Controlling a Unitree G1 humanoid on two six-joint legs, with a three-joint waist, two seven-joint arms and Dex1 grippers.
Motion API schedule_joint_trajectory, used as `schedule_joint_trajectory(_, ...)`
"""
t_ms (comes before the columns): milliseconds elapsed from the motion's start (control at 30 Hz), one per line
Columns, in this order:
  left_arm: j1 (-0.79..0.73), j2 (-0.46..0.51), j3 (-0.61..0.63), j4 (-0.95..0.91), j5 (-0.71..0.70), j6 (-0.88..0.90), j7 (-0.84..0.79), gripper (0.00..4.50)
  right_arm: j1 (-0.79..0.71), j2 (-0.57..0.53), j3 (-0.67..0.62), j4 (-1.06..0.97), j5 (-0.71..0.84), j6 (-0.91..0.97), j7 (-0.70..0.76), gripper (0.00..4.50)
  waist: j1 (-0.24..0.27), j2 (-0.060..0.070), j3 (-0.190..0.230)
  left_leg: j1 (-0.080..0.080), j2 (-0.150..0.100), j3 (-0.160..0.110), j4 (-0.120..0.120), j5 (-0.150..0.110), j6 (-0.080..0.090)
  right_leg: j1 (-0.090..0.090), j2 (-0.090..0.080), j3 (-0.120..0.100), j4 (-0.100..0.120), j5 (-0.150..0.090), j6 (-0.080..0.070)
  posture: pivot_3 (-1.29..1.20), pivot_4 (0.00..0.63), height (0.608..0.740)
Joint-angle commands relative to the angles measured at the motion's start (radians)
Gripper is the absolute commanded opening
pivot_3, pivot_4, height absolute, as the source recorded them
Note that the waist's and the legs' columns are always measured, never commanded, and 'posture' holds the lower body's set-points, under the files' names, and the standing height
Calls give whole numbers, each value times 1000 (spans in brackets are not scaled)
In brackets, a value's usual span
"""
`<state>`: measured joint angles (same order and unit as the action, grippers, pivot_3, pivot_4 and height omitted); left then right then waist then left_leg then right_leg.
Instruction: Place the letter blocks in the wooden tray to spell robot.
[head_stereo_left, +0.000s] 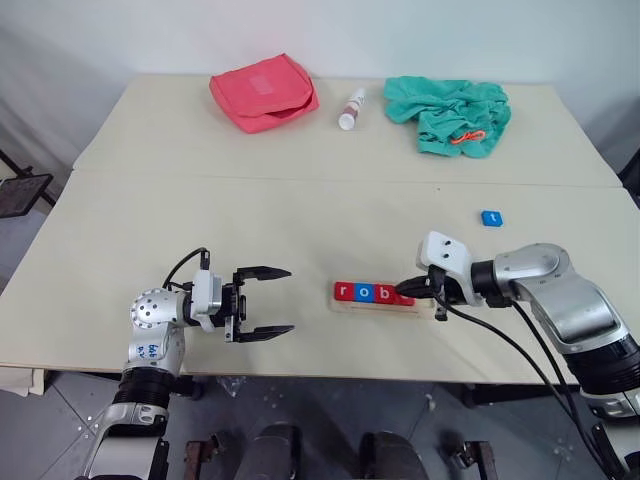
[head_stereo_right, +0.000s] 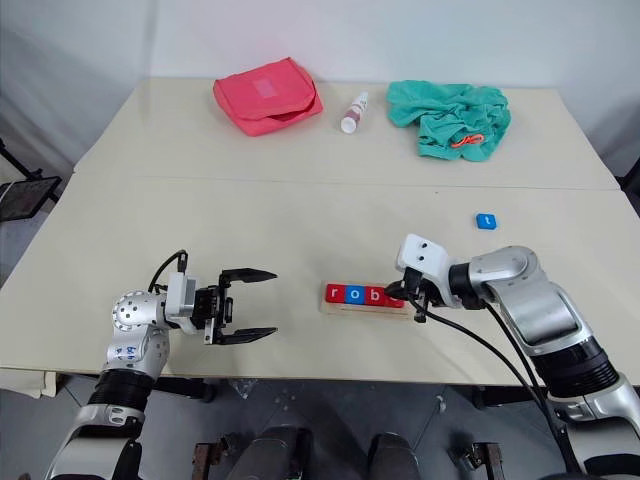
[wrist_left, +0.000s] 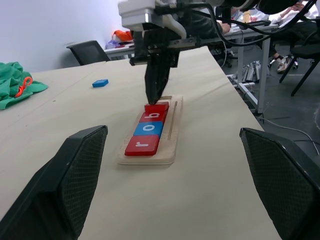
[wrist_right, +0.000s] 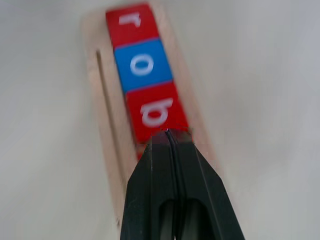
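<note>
Pale beige desk (head_stereo_left: 250, 215) made of two tops butted along a seam, set against a white wall, with grey tiled floor below its near edge; the left wrist view looks past the desk to black office chairs and other tables in the room.

Along the far edge lie a red zipped pouch (head_stereo_left: 264, 92) on the left, a small white bottle (head_stereo_left: 352, 109) on its side in the middle, and a crumpled green cloth (head_stereo_left: 453, 114) with an orange loop on the right; all are well apart from the work area and block nothing.

Near the front edge, right of centre, lies the wooden tray (wrist_left: 172, 131); in it sit three letter blocks touching in a row, reading "r" (wrist_right: 131, 24) on red, "o" (wrist_right: 142, 65) on blue, "b" (wrist_right: 156, 112) on red; a thin groove runs along the tray beside them.

The right end effector (wrist_right: 169, 134) has its two black fingers pressed together, tips down on the tray just right of the "b", partly covering a further red block (wrist_left: 157, 108) whose letter is hidden; whether anything is pinched between them cannot be told.

A loose blue block (head_stereo_left: 491, 218) marked "t" lies on the desk farther back and to the right.

The left end effector (head_stereo_left: 263, 302) hovers left of the tray, fingers spread wide, holding nothing.
</note>
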<state>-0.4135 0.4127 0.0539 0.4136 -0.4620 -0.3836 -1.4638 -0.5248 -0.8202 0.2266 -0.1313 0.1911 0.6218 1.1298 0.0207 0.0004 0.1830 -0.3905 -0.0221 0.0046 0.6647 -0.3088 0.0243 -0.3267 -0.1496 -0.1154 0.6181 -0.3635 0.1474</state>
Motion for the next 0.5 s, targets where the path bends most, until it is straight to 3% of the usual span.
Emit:
schedule_joint_trajectory(33,-7,-1,1,2,3,-16,3,4500,2,-12,-31,-33,6,-11,-10,12,0,0,0,0,0,0,0,0,0,0,0,0,0,0,0,0,150,740)
schedule_joint_trajectory(267,3,5,4,-9,-1,-17,3,4500,-9,-9,-92,-79,64,24,-36,12,1,0,0,0,0,0,0,0,0,0,0,0,0,0,0,0,150,740)
schedule_joint_trajectory(500,21,6,4,-23,-3,-15,6,4500,93,-108,-144,-58,40,-7,-31,12,4,0,0,0,-1,-2,0,0,0,1,-1,0,0,0,0,0,150,740)
